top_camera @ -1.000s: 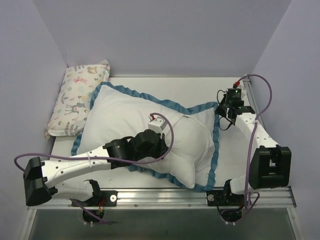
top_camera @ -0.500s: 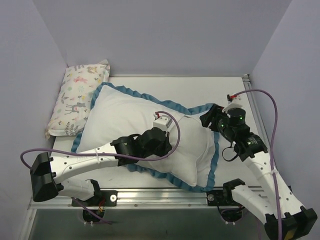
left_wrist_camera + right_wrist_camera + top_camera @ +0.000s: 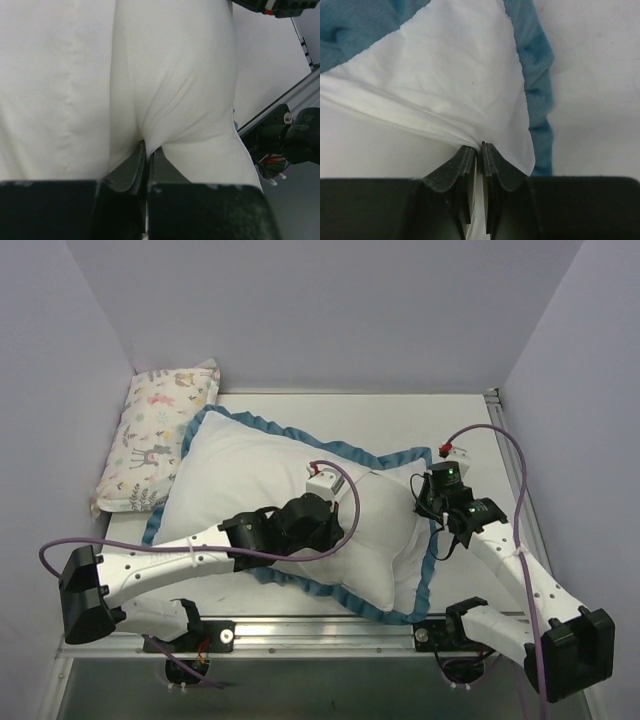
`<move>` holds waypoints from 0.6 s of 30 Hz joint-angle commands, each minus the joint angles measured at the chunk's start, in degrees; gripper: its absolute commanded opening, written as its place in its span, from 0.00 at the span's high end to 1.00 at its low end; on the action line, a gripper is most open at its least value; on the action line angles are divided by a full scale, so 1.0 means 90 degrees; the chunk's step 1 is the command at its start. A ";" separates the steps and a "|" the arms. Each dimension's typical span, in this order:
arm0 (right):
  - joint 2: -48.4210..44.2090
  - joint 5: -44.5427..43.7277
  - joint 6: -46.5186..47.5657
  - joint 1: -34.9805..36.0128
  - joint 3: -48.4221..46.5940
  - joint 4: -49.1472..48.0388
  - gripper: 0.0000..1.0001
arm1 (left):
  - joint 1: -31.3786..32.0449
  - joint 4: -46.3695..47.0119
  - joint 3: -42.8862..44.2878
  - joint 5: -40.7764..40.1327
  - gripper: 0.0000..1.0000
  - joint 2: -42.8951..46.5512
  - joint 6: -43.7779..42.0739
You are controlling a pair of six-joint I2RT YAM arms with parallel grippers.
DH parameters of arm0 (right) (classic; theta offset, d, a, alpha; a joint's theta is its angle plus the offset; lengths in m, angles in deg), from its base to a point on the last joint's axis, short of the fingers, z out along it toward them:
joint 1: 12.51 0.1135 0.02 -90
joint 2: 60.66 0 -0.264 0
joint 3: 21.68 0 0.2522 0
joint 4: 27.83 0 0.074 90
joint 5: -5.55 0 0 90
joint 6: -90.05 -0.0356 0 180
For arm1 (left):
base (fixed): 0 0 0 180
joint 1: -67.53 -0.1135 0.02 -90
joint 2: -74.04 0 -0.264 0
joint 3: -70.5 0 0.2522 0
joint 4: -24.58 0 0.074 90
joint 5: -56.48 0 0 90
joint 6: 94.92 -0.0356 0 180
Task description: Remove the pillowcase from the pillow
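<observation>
Right gripper [image 3: 479,146] pinches pillowcase [image 3: 460,75] — left gripper [image 3: 148,150], pillow [image 3: 175,75] perhaps.

Legible text: none in any view | pillowcase [image 3: 240,475]: white face and blue trim, no lettering readable | small pillow [image 3: 150,440]: pastel animal figures only, no words | arm housings: markings too small to read
</observation>
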 commanded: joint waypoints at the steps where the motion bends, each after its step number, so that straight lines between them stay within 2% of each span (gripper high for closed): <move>1: 0.0456 -0.0338 0.0080 -0.0308 -0.0372 0.0080 0.89 | -0.0040 -0.0312 0.0218 -0.0404 1.00 0.0402 -0.0132; 4: 0.0886 -0.0232 0.0109 -0.0621 -0.0625 -0.0105 0.94 | -0.0030 -0.0419 0.0218 -0.0404 1.00 0.0548 -0.0132; 10: 0.1979 0.0559 0.0031 -0.1646 -0.1329 -0.0554 0.96 | 0.0009 -0.0731 0.0198 -0.0540 1.00 0.0997 -0.0025; 15: 0.3151 0.2098 -0.0281 -0.2222 -0.2168 -0.0936 0.96 | 0.0048 -0.0859 0.0188 -0.0629 1.00 0.1387 0.0073; 18: 0.3767 0.2590 -0.0535 -0.2397 -0.2540 -0.1141 0.97 | 0.0077 -0.0947 0.0276 -0.0639 1.00 0.1495 0.0083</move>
